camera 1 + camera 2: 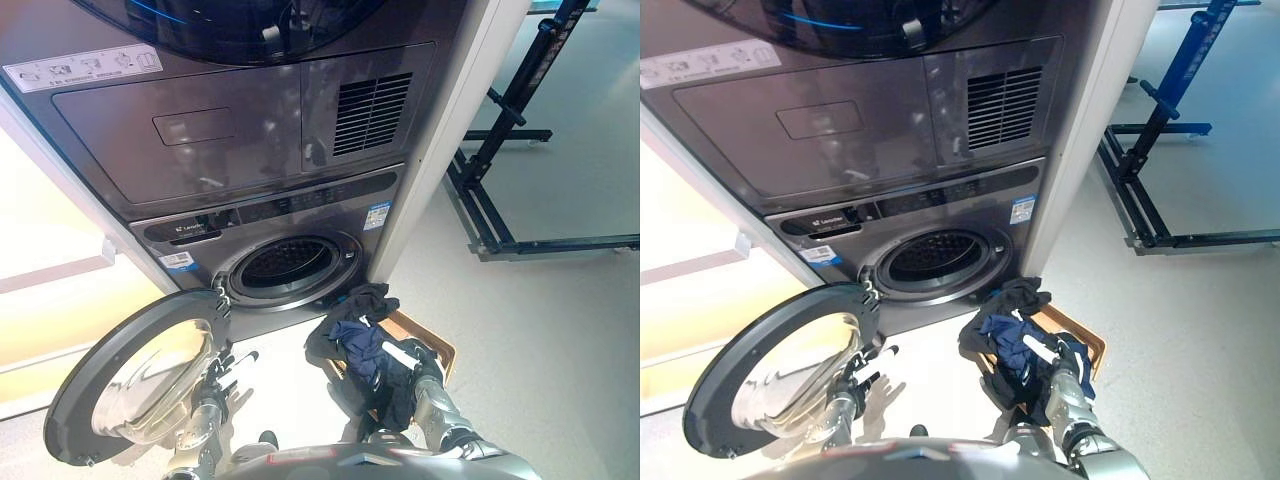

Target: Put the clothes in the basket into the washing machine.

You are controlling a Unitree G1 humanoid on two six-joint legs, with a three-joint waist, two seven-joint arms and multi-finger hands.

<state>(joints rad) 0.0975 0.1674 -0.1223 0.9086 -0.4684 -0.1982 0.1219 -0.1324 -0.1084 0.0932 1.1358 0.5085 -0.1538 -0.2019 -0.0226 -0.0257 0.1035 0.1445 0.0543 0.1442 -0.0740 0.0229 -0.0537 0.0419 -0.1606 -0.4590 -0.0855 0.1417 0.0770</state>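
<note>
Several dark clothes [365, 340] under right hand [412, 358] fingers, basket [432, 345]

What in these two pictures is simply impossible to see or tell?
- Basket: mostly covered by the dark clothes; its depth and contents below stay hidden.
- Upper machine: cut off by the top edge.
- Left hand: beside the open door, holding nothing.
</note>
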